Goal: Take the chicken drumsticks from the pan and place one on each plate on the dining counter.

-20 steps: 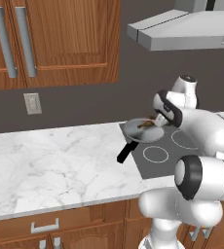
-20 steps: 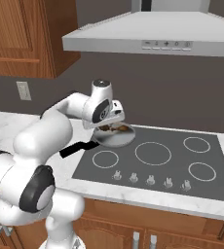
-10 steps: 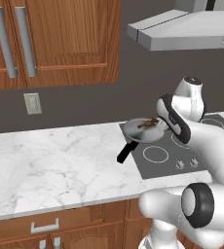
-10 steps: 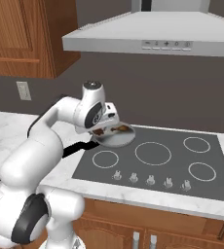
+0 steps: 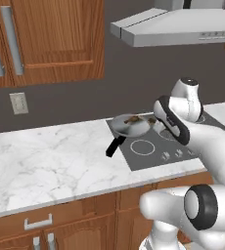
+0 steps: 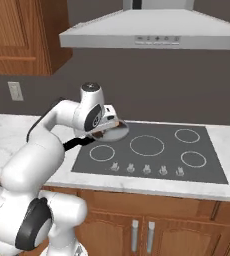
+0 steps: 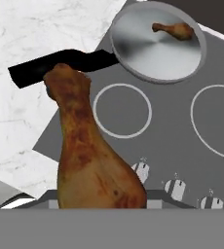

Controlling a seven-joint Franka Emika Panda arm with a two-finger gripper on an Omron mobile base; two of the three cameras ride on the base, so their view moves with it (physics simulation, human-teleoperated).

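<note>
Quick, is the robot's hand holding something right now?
The gripper is shut on a chicken drumstick, lifted above the cooktop.

There are two chicken drumsticks: one large in the foreground of the hand view point(image 7: 92, 160), and one lying in the pan point(image 7: 175, 30). There is one pan point(image 7: 155, 46), with one black handle point(image 7: 60, 63). The cooktop point(image 6: 152, 152) is one, marked with four burner rings and a row of five small knobs point(image 6: 146, 169) along its front edge. One range hood point(image 6: 152, 32) hangs above it. One wall outlet point(image 5: 19, 103) sits over the marble tabletop point(image 5: 46, 161).
</note>
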